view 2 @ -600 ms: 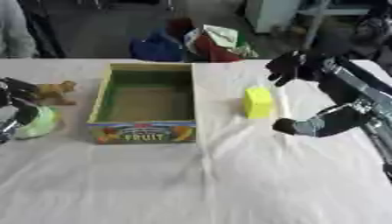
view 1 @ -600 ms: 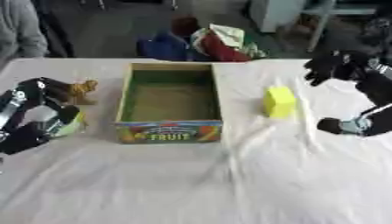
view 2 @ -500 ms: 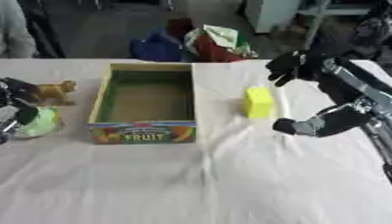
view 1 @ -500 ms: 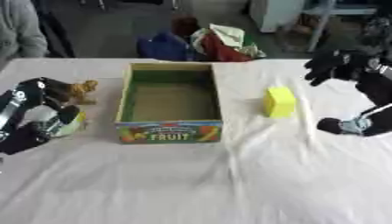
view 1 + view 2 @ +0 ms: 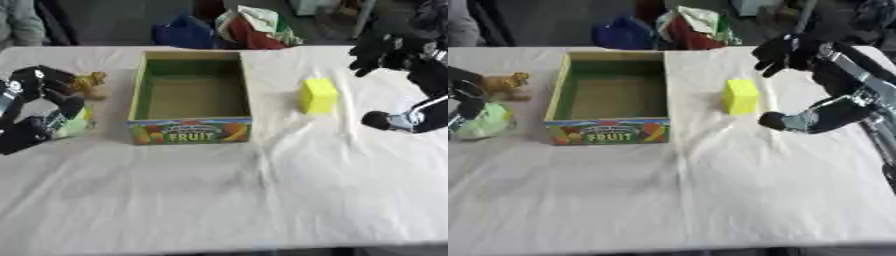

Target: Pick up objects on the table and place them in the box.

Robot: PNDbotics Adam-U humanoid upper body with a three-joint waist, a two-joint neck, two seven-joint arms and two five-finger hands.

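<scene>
White cloth covers the bench, and nothing on it has shifted since the earlier frames. Both hands also hold their places. The right hand, fingers curled and holding nothing, hangs just beyond and right of the yellow block, apart from it. The left hand curls over a pale green object, left of the open fruit box, beside a small brown animal figure.

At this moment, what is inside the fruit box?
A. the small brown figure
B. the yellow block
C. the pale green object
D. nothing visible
D: the fruit box shows only its bare floor; the yellow block sits on the cloth to its right, and the small brown figure and pale green object lie to its left.
</scene>
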